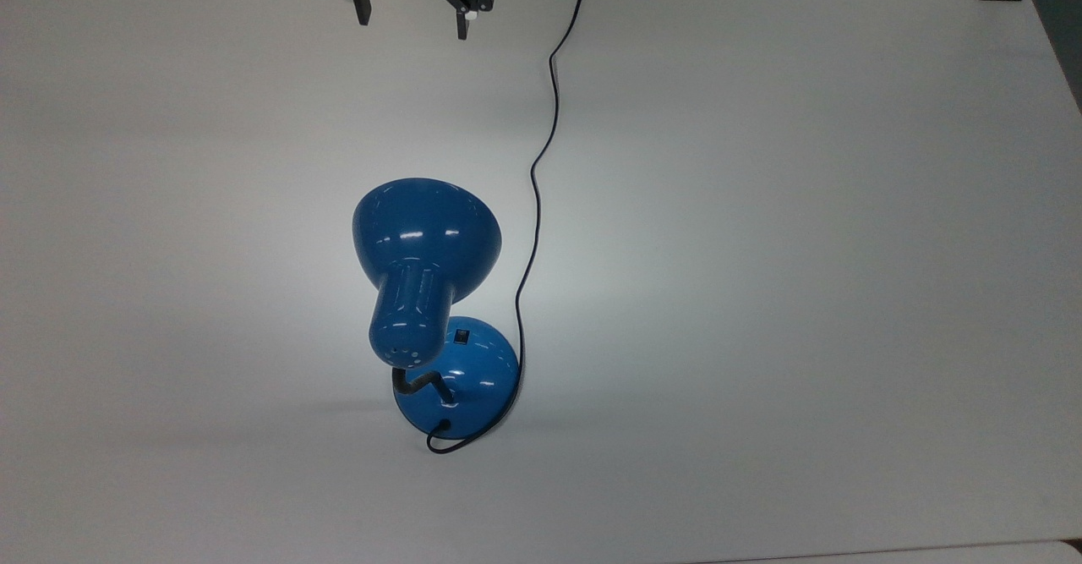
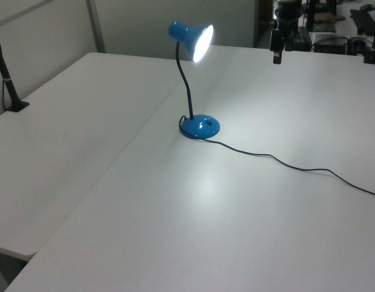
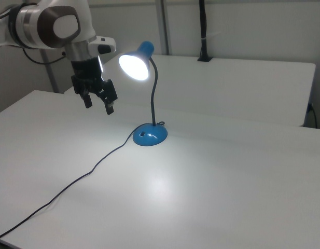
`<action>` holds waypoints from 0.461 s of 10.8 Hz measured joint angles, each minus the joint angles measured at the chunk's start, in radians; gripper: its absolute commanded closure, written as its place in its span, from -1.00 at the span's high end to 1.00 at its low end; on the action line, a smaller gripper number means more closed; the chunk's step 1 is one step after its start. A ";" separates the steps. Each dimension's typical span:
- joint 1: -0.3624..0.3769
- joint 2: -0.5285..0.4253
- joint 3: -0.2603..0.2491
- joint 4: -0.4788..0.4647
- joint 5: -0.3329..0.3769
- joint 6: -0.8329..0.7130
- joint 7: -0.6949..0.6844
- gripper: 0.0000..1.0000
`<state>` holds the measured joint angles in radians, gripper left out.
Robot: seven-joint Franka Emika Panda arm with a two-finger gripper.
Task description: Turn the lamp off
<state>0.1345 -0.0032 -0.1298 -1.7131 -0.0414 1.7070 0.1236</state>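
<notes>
1. Blue lamp (image 1: 427, 243) stands lit on the white table (image 1: 803, 251), near the top view's centre
2. Gripper (image 1: 412, 24) hangs at the lamp's 12 o'clock, well apart, fingers spread wide, holding nothing

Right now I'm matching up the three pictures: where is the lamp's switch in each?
Top view: switch on the base's upper edge, below the shade.
Left view: a dark spot on the base's right side.
Right view: on the base's left front.
Shared landmark: the black cord.
</notes>
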 measured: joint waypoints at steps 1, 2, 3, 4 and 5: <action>-0.002 0.007 -0.004 0.007 0.000 -0.002 0.000 1.00; -0.002 0.010 -0.004 0.007 0.000 -0.002 0.002 1.00; -0.002 0.017 -0.004 0.008 0.000 -0.002 0.004 1.00; -0.002 0.026 -0.004 0.014 0.000 -0.001 0.005 1.00; -0.002 0.038 -0.004 0.027 0.000 0.003 0.005 1.00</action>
<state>0.1327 0.0344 -0.1337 -1.6865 -0.0414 1.7103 0.1283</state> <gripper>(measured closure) 0.000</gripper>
